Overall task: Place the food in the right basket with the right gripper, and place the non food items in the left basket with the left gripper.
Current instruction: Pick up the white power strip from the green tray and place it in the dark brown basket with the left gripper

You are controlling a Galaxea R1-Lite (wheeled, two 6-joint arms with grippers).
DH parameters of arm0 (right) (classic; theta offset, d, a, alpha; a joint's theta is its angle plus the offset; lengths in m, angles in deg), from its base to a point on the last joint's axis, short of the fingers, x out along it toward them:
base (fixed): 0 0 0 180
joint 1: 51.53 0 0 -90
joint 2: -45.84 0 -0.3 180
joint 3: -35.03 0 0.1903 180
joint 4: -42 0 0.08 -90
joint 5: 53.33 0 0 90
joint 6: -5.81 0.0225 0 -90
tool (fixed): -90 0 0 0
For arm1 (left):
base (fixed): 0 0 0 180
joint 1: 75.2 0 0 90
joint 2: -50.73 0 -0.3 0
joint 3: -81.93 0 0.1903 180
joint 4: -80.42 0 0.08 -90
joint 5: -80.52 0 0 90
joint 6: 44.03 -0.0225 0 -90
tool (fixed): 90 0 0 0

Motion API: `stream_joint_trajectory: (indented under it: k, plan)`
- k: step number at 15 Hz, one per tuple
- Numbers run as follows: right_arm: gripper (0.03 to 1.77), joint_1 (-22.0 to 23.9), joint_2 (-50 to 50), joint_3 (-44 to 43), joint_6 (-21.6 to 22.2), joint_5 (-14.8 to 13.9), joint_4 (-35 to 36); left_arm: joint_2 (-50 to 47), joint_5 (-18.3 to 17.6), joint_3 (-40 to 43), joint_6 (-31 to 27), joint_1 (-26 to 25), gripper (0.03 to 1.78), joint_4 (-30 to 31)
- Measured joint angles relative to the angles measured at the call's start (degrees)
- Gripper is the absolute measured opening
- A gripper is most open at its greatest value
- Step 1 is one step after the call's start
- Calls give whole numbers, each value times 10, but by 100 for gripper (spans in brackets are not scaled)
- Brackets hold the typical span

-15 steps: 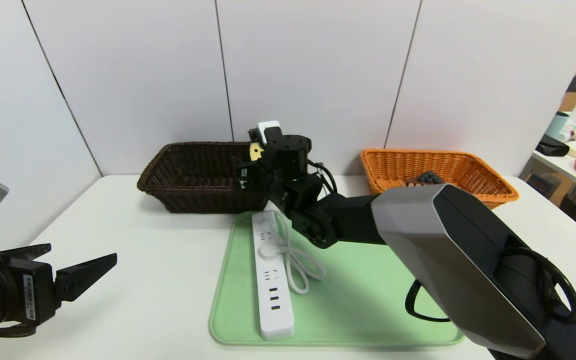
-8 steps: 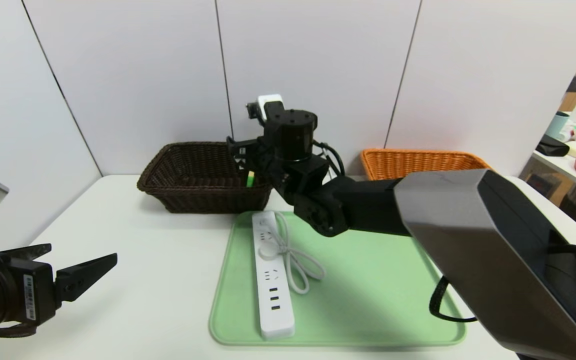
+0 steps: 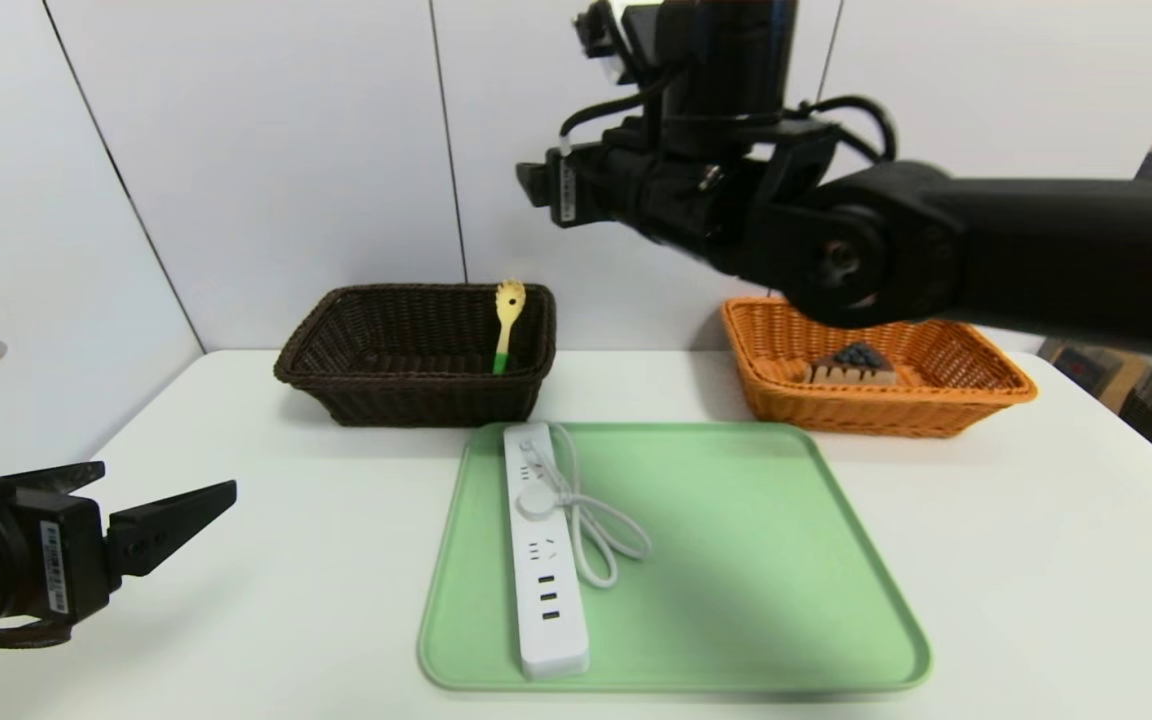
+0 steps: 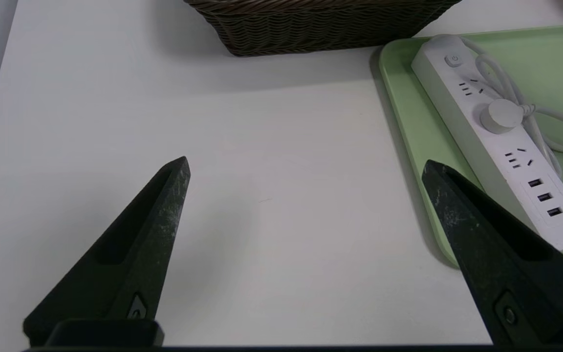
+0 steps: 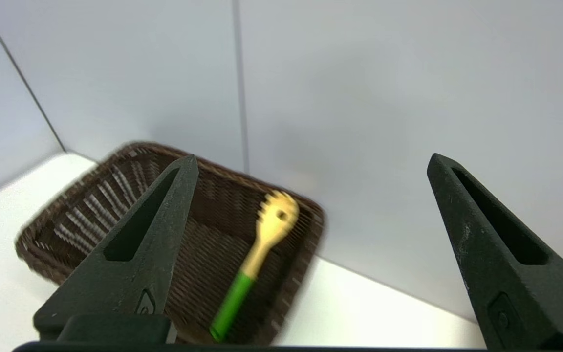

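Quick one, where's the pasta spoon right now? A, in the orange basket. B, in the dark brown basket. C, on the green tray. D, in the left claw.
B: the pasta spoon leans inside the dark brown basket, its yellow head up at the rim.

Your head view looked forward and down from above the worktop [image 3: 336, 560], taking in both baskets and the whole green tray [image 3: 736, 560]. Your left wrist view faced steeply down, nearer the worktop, and shared the power strip [image 4: 501, 142] and part of the tray with the head view. Your right wrist view looked across at the white wall panels [image 5: 369, 98], sharing the dark brown basket [image 5: 213, 254] and pasta spoon [image 5: 257, 254] with the head view.
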Motion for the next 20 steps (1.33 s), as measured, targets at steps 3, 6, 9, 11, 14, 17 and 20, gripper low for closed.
stream_joint_trajectory:
  k: [3,6,9,11,14,17,20]
  plan:
    - [165,39,87,4,5,1,-186,7,-3,-2,-2,5,169,1]
    - [167,107,173,20,33,15,-395,12,-21,-7,-1,8,169,1]
    - [168,199,235,33,54,38,-555,22,-38,-27,-1,8,169,1]
    - [169,246,268,70,56,44,-604,30,-40,-41,-2,9,169,2]
    - [169,286,314,133,53,46,-612,49,-40,-60,-2,18,169,1]
    - [169,314,355,217,44,45,-615,74,-33,-73,1,43,169,-1]
    - [169,337,391,289,41,43,-616,96,-32,-81,2,48,169,1]
